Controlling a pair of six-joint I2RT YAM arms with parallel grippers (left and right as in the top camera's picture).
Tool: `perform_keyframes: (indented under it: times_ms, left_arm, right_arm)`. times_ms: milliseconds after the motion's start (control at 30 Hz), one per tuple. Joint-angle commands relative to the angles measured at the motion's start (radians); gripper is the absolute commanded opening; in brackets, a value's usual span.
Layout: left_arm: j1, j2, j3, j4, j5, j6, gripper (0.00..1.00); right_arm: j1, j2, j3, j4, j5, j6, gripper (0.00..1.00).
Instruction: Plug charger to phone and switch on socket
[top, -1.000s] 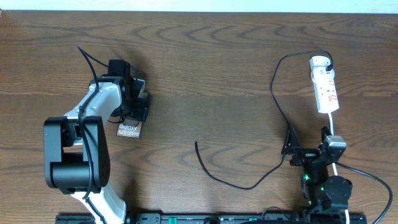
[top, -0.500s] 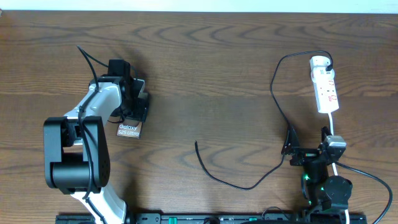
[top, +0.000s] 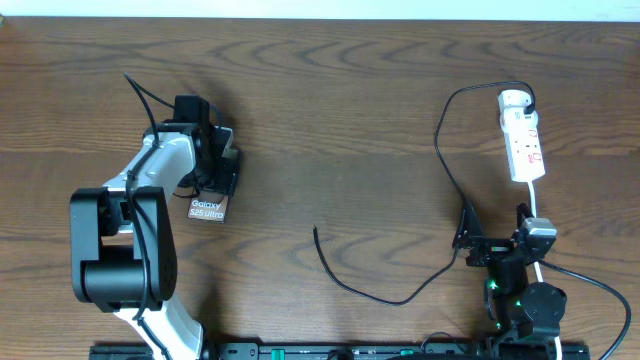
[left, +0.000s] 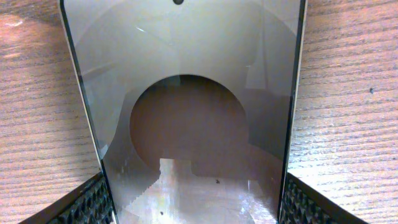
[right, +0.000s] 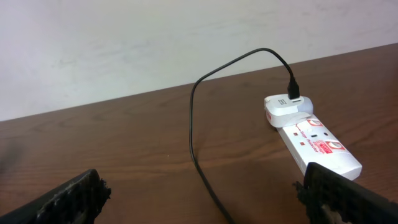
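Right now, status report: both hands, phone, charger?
Left hand shut on the phone. Right hand open, empty, facing the socket. The charger lies with its free tip loose, apart from the phone. Nothing between them.

White-and-black left arm (top: 160, 165), black ribbed pincer pads (left: 84, 205).

Phone (top: 207, 208): left part of surface (top: 330, 120), between the left hand's (top: 215, 180) fingers. Socket (top: 522, 148): far right. Charger (top: 438, 140): plugged in at the socket's far end, trailing to centre, tip well apart from phone.
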Motion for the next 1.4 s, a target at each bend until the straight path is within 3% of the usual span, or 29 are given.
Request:
perform_keyframes:
  times_ms: [0, 400, 733, 967, 1167, 1367]
  left_arm:
    - [0.004, 0.048, -0.055, -0.002, -0.006, 0.01, 0.07]
    - [0.004, -0.021, -0.006, -0.014, -0.005, 0.008, 0.07]
    - [0.004, -0.197, 0.017, -0.03, -0.005, -0.007, 0.07]
    - [0.004, -0.319, 0.017, -0.033, 0.003, -0.082, 0.07]
    - [0.004, -0.369, 0.017, -0.082, 0.214, -0.148, 0.07]
    - [0.004, -0.37, 0.017, -0.089, 0.411, -0.333, 0.07]
  right_arm:
    - [0.008, -0.002, -0.001, -0.005, 0.004, -0.015, 0.99]
    - [0.008, -0.002, -0.001, -0.005, 0.004, -0.015, 0.99]
    - [0.008, -0.002, -0.001, -0.005, 0.004, -0.015, 0.99]
    - [0.008, -0.002, -0.001, -0.005, 0.004, -0.015, 0.99]
    - [0.008, -0.002, -0.001, -0.005, 0.004, -0.015, 0.99]
    - [0.008, -0.002, -0.001, -0.005, 0.004, -0.015, 0.99]
